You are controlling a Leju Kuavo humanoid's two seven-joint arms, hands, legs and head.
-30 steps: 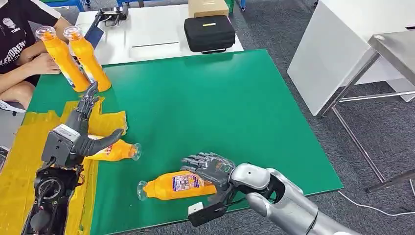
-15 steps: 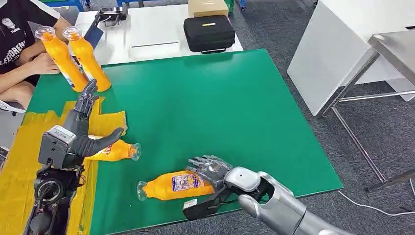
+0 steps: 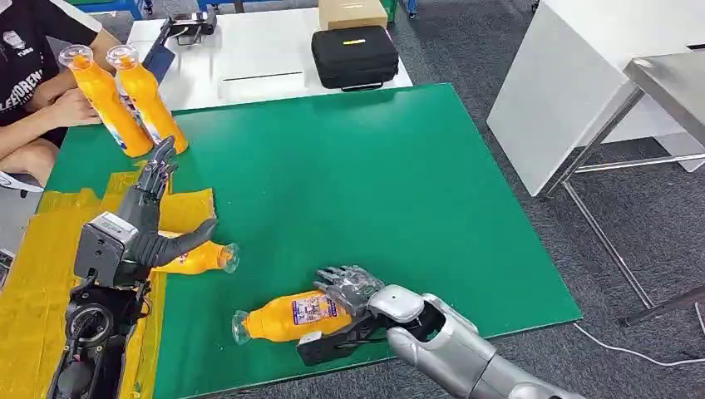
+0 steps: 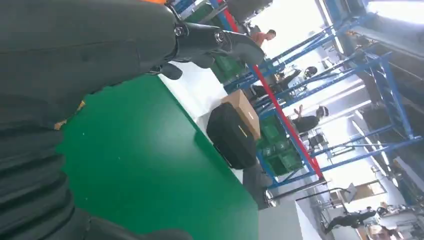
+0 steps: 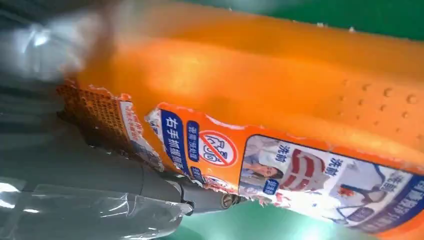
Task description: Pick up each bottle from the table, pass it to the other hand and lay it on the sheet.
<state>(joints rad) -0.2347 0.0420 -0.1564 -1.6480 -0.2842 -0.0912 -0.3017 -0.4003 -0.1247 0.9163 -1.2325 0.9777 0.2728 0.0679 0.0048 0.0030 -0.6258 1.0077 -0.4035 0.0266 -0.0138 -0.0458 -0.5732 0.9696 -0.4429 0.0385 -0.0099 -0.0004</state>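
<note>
The right hand (image 3: pixel 349 291) has slid in lower and closer along the near bottle (image 3: pixel 287 316) than it was a second ago, and the left hand (image 3: pixel 145 224) has lifted a little. The bottle has stayed put.

The near bottle lies on its side on the green table (image 3: pixel 374 183), close to the front edge. Its long side runs left to right, with the clear cap end pointing left, toward the yellow sheet (image 3: pixel 33 266). The right hand sits at its fat end, the fingers curled over the top, the thumb side underneath. It is touching the bottle, but I cannot tell if the grip is tight yet. This hand is much lower than the left one.

The left hand hangs over the sheet with its fingers spread and holds nothing. Another bottle (image 3: pixel 199 258) lies just beside it, at the sheet's edge. Two more bottles (image 3: pixel 125 100) stand at the far corner, near a person's hand (image 3: pixel 75 108).

The right wrist view shows the bottle's torn label (image 5: pixel 280 165) right up close against the hand. The left wrist view looks across the table at a black case (image 4: pixel 232 135).
</note>
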